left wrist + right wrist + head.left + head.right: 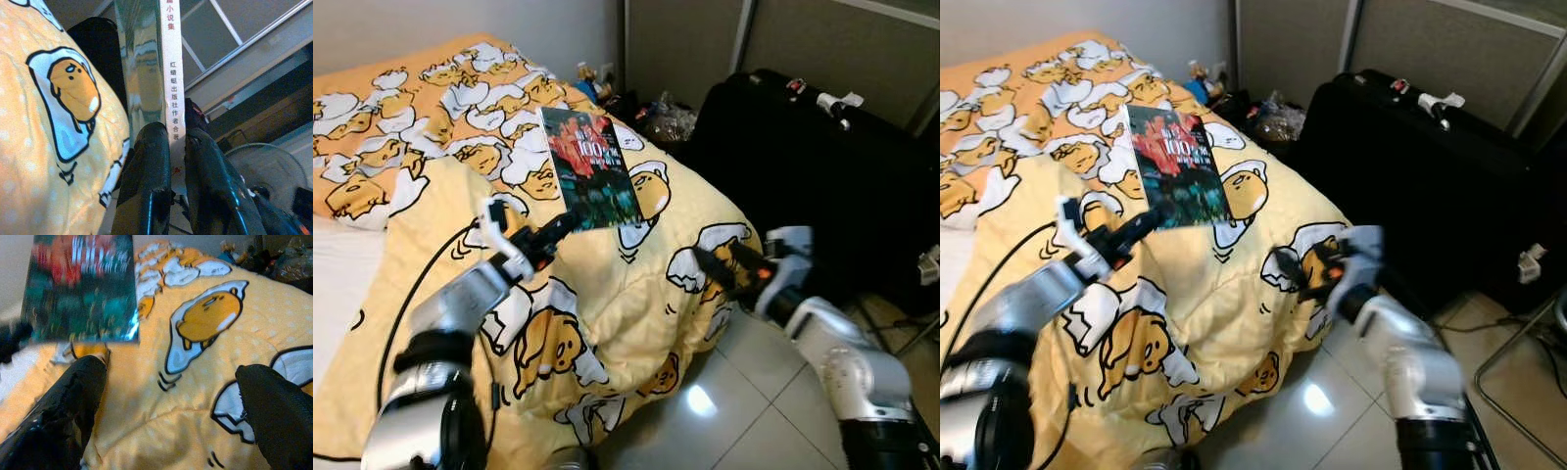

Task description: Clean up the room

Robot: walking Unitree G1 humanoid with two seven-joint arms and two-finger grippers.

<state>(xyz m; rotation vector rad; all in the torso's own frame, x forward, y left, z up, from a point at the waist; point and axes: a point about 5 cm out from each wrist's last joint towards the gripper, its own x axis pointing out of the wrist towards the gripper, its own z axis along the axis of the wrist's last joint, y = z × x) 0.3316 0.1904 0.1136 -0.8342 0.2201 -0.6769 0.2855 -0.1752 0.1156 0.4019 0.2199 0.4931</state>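
Pinched at its lower corner, a paperback book (pixel 591 168) was held clear of the yellow egg-print duvet (pixel 607 304) by the left end effector (pixel 558 231), whose two black fingers (pixel 149 161) were clenched on the spine edge, as was seen in the left wrist view. The book stood at about eleven o'clock from the right end effector (pixel 720 264), which hovered over the duvet's edge, released, with its fingers spread and nothing between them. The book was judged light and fairly stiff but glossy, so slipping or sagging from a corner grip was thought possible; a hold nearer mid-spine was judged steadier. At two o'clock a black suitcase (pixel 803 166) was seen. The clutter (pixel 646 113) behind the bed was too small to be identified, and the cover's lettering was blurred.
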